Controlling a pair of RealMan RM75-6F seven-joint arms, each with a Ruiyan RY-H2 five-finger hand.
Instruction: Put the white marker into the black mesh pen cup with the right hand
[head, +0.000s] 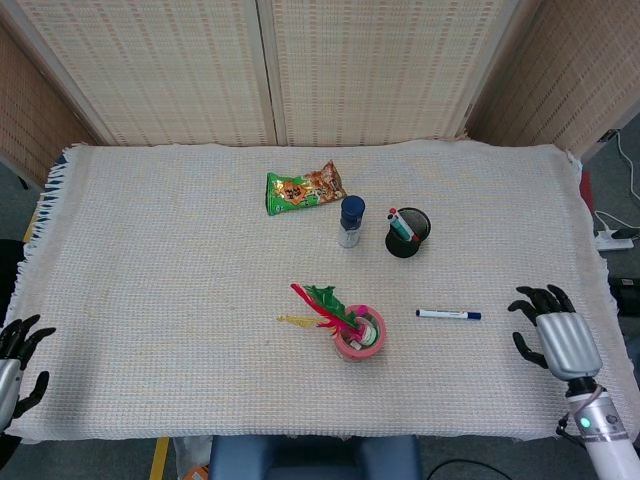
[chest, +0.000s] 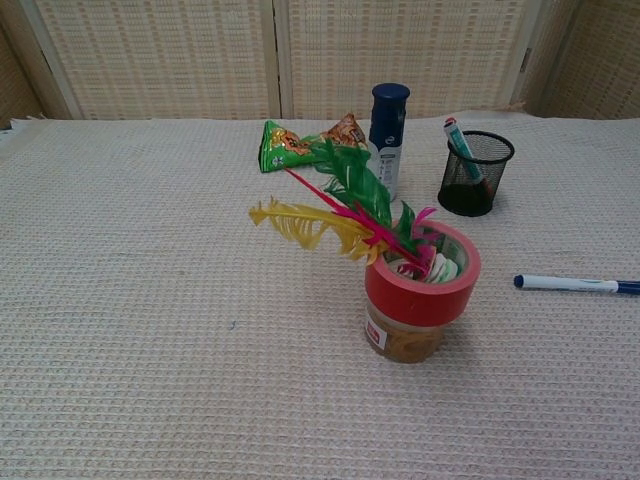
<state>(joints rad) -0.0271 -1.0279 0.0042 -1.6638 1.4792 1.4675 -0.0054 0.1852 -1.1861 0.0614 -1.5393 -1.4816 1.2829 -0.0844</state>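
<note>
Head view: right hand (head: 552, 335) empty, fingers spread, near white marker (head: 448, 314); black mesh pen cup (head: 408, 231) well apart.

White marker (chest: 577, 284) tip cut off, chest view.

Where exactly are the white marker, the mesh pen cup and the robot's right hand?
white marker (head: 448, 314), head view, middle of its barrel.
black mesh pen cup (head: 408, 234), head view, its mesh wall.
right hand (head: 551, 330), head view, back of the hand.

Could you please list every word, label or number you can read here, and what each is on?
None is legible.
Green snack packet: printing too blurred to read.
Blue-capped bottle: label text too small.
Red-rimmed jar: white sticker unreadable.
White marker: no readable print.
</note>
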